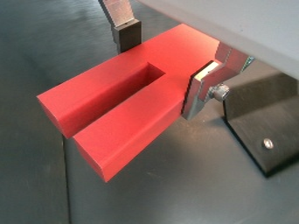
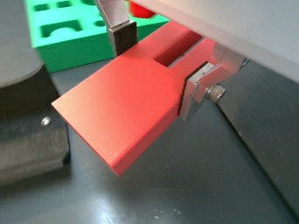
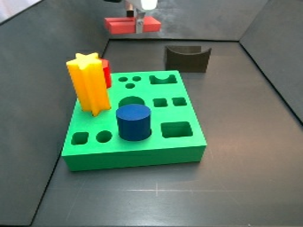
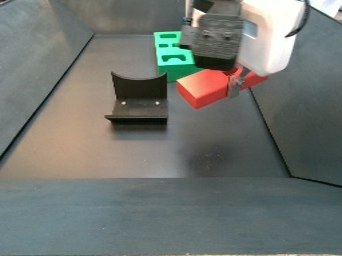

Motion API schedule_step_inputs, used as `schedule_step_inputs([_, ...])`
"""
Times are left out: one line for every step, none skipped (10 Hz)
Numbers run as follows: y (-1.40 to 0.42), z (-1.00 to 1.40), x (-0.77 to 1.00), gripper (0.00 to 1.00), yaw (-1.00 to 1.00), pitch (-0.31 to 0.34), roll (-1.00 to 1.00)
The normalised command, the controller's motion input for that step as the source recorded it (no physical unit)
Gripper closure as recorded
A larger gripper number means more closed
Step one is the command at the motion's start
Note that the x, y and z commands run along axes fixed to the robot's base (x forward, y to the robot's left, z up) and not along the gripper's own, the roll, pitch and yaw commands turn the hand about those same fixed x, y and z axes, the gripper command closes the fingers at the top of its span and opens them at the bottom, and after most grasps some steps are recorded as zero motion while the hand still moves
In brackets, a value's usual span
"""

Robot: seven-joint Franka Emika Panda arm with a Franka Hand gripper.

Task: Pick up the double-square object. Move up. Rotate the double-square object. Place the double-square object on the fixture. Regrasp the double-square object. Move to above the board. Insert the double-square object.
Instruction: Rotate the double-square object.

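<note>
both wrist views show the hand (image 1: 163, 63) closed on the double-square object (image 1: 128, 105), its silver fingers (image 1: 205, 87) pressed flat against opposite long sides near the solid end, while the slotted end with its two square legs juts out past the grip. in a side view the red block (image 4: 203, 87) hangs in the air, lying roughly level, above the dark floor and just beside the fixture (image 4: 136, 98), not touching it. the board (image 3: 133, 129) lies well apart, carrying a yellow star (image 3: 89, 82) and a blue cylinder (image 3: 133, 121).

the block looks rigid, smooth and fairly light, likely plastic, so it should not flex, but the glossy faces could slip or pivot between narrow pads. holding across the flat parallel sides close to the middle seems safest; gripping the slotted legs risks squeezing them inward.
</note>
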Motion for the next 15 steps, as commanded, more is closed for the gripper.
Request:
schedule_step_inputs([0.02, -0.03, 0.03, 1.0, -1.0, -0.008, -0.01])
schedule_step_inputs([0.02, -0.03, 0.03, 1.0, -1.0, -0.008, -0.01])
schedule_step_inputs([0.02, -0.03, 0.03, 1.0, -1.0, -0.008, -0.01])
schedule_step_inputs([0.02, -0.03, 0.03, 1.0, -1.0, -0.009, -0.01])
schedule_step_inputs([0.02, -0.03, 0.03, 1.0, -1.0, -0.009, -0.01])
schedule_step_inputs([0.02, -0.03, 0.03, 1.0, -1.0, -0.009, -0.01])
schedule_step_inputs([0.02, -0.03, 0.03, 1.0, -1.0, -0.01, -0.02])
schedule_step_inputs([0.02, -0.03, 0.03, 1.0, -1.0, -0.01, -0.02])
schedule_step_inputs([0.02, -0.03, 0.03, 1.0, -1.0, -0.011, -0.02])
schedule_step_inputs([0.02, -0.03, 0.03, 1.0, -1.0, -0.011, -0.02])
schedule_step_inputs([0.02, -0.04, 0.03, 1.0, -1.0, -0.012, -0.02])
schedule_step_inputs([0.02, -0.04, 0.03, 1.0, -1.0, -0.012, -0.02])
schedule_step_inputs([0.01, -0.04, 0.03, 1.0, -1.0, -0.013, -0.02])
schedule_step_inputs([0.02, -0.04, 0.03, 1.0, -1.0, -0.013, -0.02])
schedule_step_inputs([0.02, -0.04, 0.03, 1.0, -1.0, -0.014, -0.02])
